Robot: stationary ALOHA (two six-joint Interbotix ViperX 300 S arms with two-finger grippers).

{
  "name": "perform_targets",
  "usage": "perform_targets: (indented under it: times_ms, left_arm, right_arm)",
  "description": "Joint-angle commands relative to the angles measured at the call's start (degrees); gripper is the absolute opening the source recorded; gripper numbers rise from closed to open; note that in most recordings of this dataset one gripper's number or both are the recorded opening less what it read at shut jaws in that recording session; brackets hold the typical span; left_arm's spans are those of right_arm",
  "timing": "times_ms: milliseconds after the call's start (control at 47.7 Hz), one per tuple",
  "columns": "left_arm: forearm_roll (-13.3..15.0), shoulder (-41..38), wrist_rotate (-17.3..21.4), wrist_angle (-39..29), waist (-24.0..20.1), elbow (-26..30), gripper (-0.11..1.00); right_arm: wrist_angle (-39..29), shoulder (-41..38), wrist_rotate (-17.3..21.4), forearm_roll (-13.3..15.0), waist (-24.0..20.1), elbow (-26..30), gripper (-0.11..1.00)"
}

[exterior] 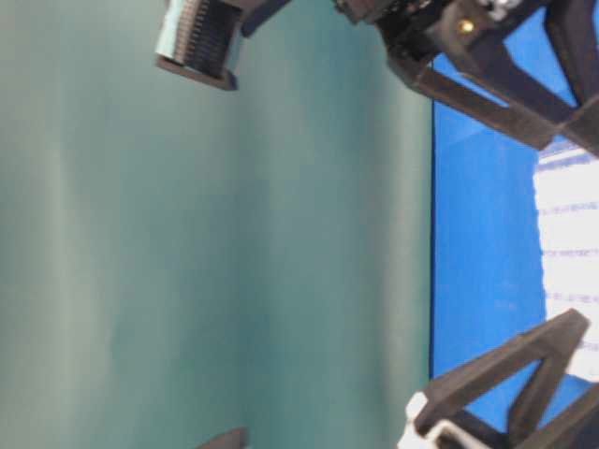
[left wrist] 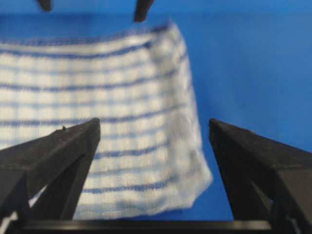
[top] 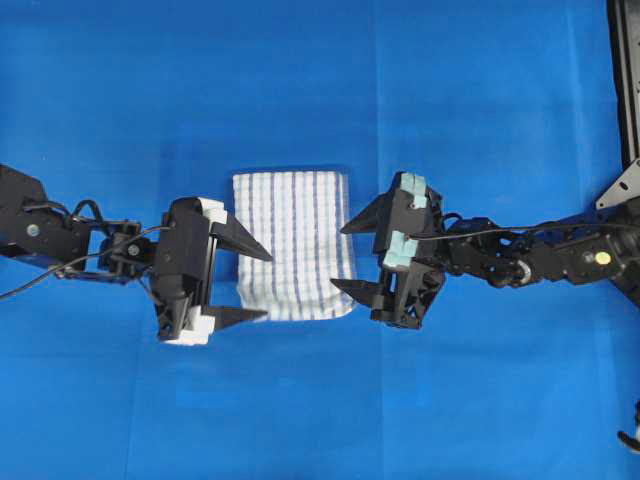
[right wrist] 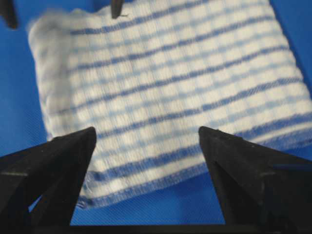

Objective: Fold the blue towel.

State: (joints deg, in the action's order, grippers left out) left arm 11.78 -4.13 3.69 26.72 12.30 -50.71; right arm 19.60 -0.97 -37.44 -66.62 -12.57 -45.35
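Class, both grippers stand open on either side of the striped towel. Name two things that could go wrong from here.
1. The blue-striped white towel looks loosely folded, its near corner bulging; it may spring open.
2. The left gripper and right gripper point their open jaws at the cloth's edges, so any sideways pull-back could snag and drag it.
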Motion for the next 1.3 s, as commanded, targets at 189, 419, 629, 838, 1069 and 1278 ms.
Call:
perform_targets:
  times_ms: [189,419,629,838,1069,1278]
  left_arm:
    - [-0.09,12.74,0.09,-7.65,0.18,-2.11,0.91]
    - [-0.09,22.5,0.26,-10.28,0.18,-5.54,0.91]
    - [-0.09,31.03,0.09,-9.93,0.18,-10.9,0.9]
    - [0.0,38.85,0.53,-9.76,0.18,-15.73,0.9]
    - [-0.09,49.04,0.79,-10.11,-0.44,-22.32,0.9]
    - [-0.09,57.48,0.79,-10.2,-2.02,-28.74,0.9]
  right_arm:
    - [0.26,10.37,-3.6,0.79,-0.44,-1.58,0.87]
    - [0.0,18.28,-8.79,0.79,-0.44,-4.75,0.87]
    - [0.0,28.04,-11.51,0.79,-0.44,-10.2,0.87]
    - [-0.53,40.96,-13.62,0.88,-0.53,-17.31,0.87]
    - [-0.62,51.68,-14.5,0.88,-0.53,-26.19,0.87]
    - [-0.09,55.28,-14.41,0.62,-0.53,-31.64,0.87]
